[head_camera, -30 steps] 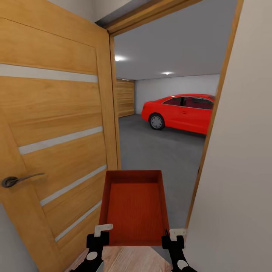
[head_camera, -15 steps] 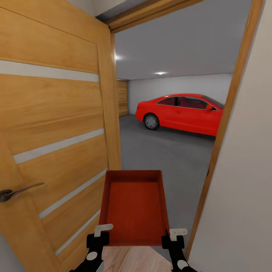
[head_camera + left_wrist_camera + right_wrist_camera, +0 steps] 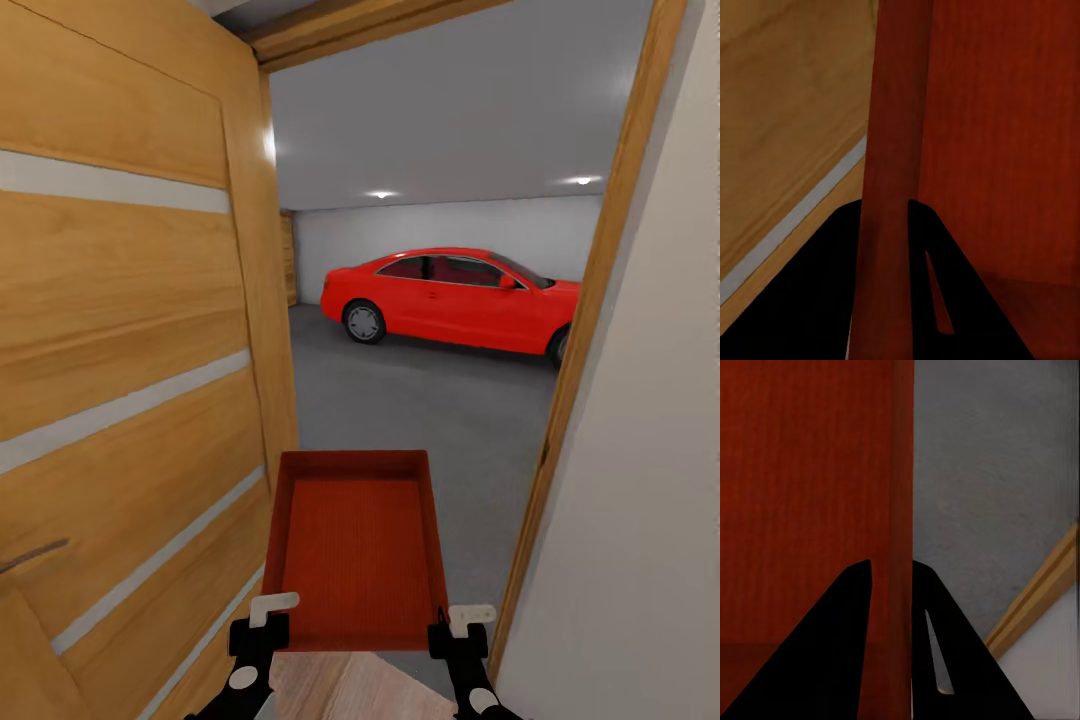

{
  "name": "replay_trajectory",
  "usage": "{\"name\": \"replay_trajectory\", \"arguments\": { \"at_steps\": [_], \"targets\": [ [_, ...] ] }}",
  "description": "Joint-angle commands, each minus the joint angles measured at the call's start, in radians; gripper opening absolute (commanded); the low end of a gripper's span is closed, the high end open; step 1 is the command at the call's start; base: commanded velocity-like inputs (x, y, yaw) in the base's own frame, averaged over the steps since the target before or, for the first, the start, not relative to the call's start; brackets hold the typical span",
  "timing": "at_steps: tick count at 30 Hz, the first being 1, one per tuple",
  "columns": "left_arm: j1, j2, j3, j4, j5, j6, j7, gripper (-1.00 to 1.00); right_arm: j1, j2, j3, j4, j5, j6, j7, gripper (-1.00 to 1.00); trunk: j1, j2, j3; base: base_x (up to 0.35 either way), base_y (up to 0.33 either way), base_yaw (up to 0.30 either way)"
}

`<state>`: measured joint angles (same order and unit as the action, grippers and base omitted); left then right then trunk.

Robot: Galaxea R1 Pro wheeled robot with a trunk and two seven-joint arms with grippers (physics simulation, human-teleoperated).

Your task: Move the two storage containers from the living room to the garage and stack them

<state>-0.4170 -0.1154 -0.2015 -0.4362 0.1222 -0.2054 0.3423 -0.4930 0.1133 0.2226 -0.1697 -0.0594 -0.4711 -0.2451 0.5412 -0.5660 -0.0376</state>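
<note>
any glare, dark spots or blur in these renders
Head view: two ceiling spotlights bloom white, plus a glare patch beside the wooden door; the red car is sharp. Left wrist view: the end effector fingers are pure black silhouettes against the storage container, its wall soft. Right wrist view: likewise, over grainy concrete floor.

Head view faces forward-down through doorway; both wrist views sit close on storage container [image 3: 355, 550] side walls, shared.

No text, label, brand, number or sign could be read anywhere. The storage container [image 3: 355, 545], the wooden door [image 3: 130, 380] and the red car [image 3: 450, 295] all carried plain surfaces without any writing.
</note>
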Motion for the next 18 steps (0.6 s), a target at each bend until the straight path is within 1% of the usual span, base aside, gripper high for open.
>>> {"name": "replay_trajectory", "arguments": {
  "at_steps": [1, 15, 18],
  "targets": [
    [0.000, 0.000, -0.010, 0.003, 0.019, 0.072, -0.020, -1.00, -0.002, 0.000, -0.009, -0.001, -0.014, -0.084, -0.022, -1.00, 0.001, -0.002, -0.002, 0.147, 0.151, -0.281],
    [0.000, 0.001, -0.010, 0.003, 0.019, 0.072, -0.020, -1.00, -0.002, 0.000, -0.009, -0.001, -0.014, -0.084, -0.022, -1.00, 0.001, -0.002, -0.002, 0.136, 0.125, -0.281],
    [0.000, 0.002, -0.010, 0.003, 0.019, 0.072, -0.020, -1.00, -0.002, 0.000, -0.010, -0.001, -0.014, -0.084, -0.022, -1.00, 0.001, -0.002, -0.002, 0.188, 0.188, -0.281]
  ]
}}
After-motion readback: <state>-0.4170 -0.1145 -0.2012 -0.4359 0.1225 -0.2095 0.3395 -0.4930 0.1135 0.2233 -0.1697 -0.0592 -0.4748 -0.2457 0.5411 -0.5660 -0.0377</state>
